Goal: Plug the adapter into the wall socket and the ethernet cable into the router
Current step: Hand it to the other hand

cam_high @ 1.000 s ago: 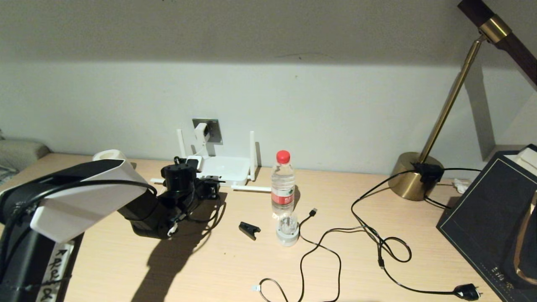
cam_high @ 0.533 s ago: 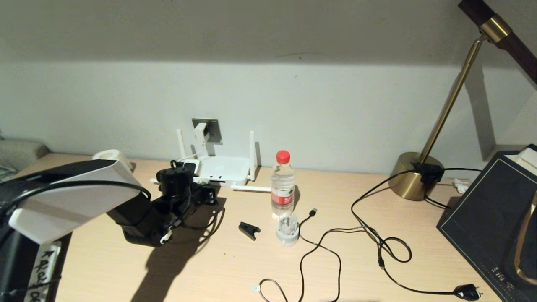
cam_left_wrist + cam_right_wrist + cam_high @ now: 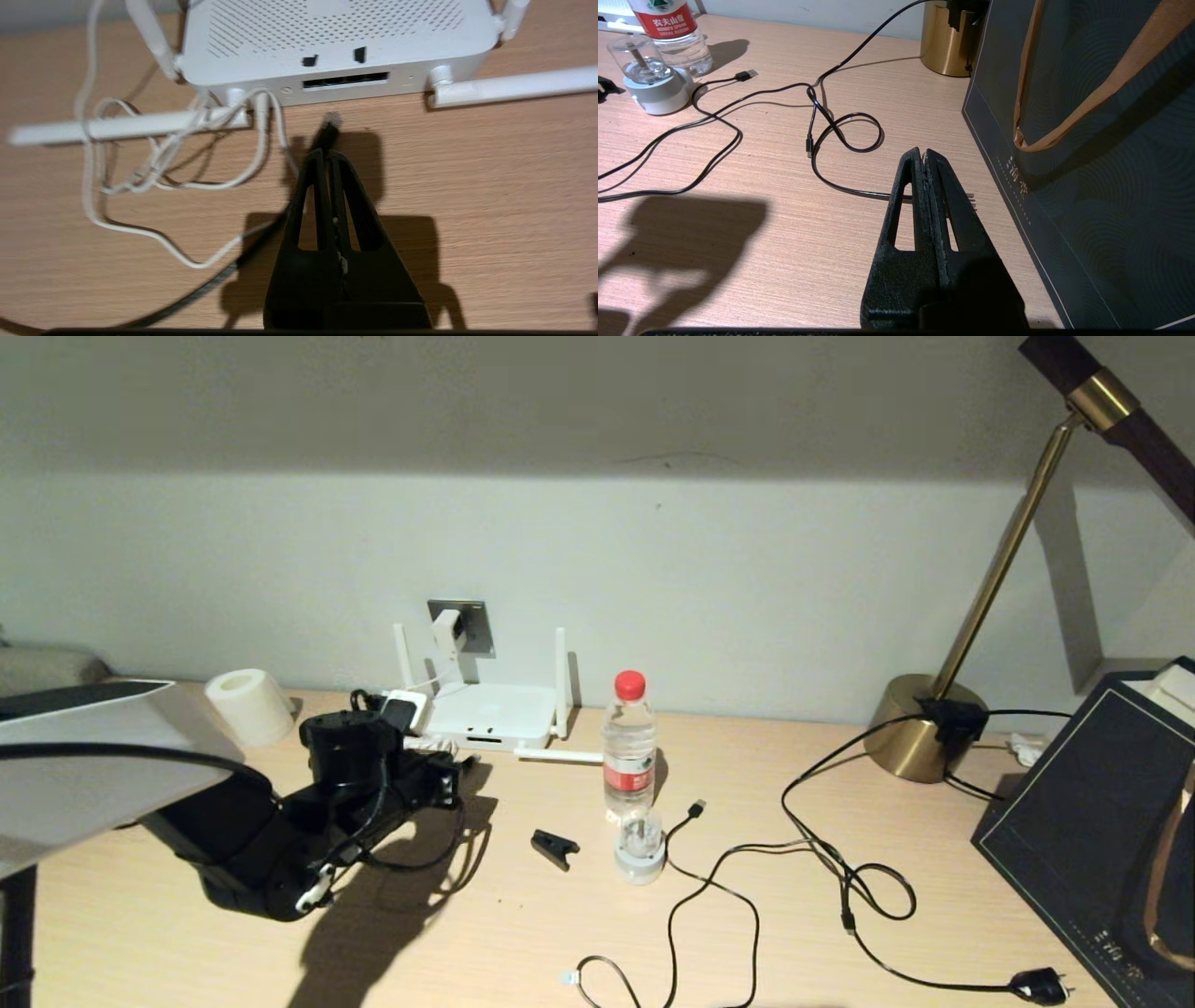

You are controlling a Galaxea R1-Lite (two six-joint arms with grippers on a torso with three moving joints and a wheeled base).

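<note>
The white router point(image 3: 495, 714) lies against the wall, its port row point(image 3: 345, 80) facing my left gripper point(image 3: 327, 154). That gripper is shut on the ethernet cable point(image 3: 196, 289). The cable's connector point(image 3: 329, 130) pokes out past the fingertips, a short gap from the ports. In the head view the left gripper point(image 3: 450, 775) hovers low over the desk, just left of the router's front. The white adapter point(image 3: 448, 630) sits in the grey wall socket point(image 3: 474, 621), and its white cord point(image 3: 187, 158) loops beside the router. My right gripper point(image 3: 923, 154) is shut on nothing, above the desk.
A water bottle point(image 3: 630, 747), a small white device with a clear dome point(image 3: 639, 849) and a black clip point(image 3: 555, 847) stand right of the router. A thin black USB cable point(image 3: 695, 807), lamp base point(image 3: 920, 728), dark bag point(image 3: 1087, 140) and white roll point(image 3: 247, 705) are nearby.
My left arm has drawn back and leftward from the router, still gripping the cable, and has uncovered the white roll. The right arm has not moved.
</note>
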